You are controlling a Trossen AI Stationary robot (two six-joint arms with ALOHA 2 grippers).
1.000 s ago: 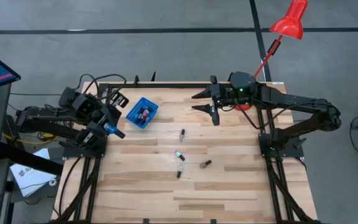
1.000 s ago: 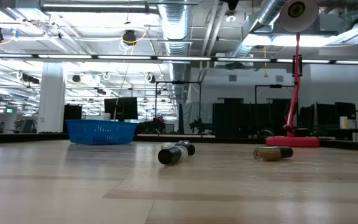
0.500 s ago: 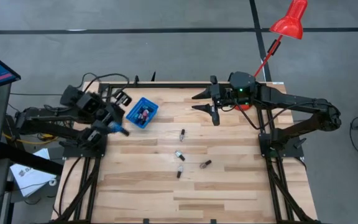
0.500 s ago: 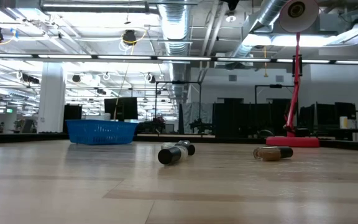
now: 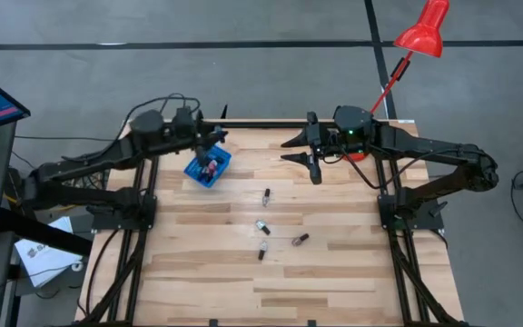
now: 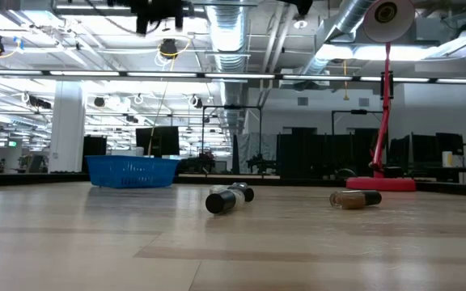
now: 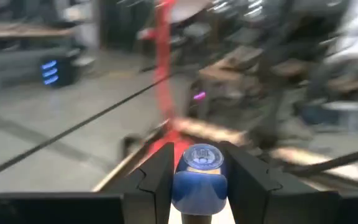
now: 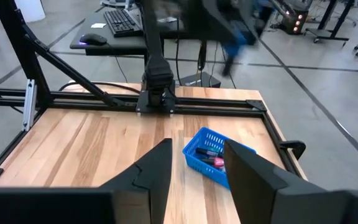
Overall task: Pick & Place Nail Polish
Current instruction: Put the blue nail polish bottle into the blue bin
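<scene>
Nail polish bottle (image 7: 197, 180), blue glass, clamped between left gripper (image 7: 196, 177) fingers (image 7: 156, 177), base end toward camera in left wrist view. Held above blue bin (image 5: 208, 166) near table's far-left corner, left gripper (image 5: 209, 141) over bin's far edge in high view. More bottles (image 5: 211, 167) lying inside bin, pink and dark visible. Four loose bottles lying on wooden table (image 5: 334, 263) mid-area: one (image 5: 266, 195) nearest bin, one (image 5: 261, 225) just beyond, one (image 5: 263, 251) lower, one (image 5: 300, 240) off to right. Low view: dark-capped bottle (image 6: 228, 197) and amber-looking bottle (image 6: 355, 198) on their sides, bin (image 6: 133, 170) behind. Right gripper (image 5: 305, 155) hovering over far table edge, centre-right, well apart from bottles; jaws parted, nothing between them, bin (image 8: 219, 157) visible through gap. Red lamp (image 5: 423, 29) beyond far-right corner.
</scene>
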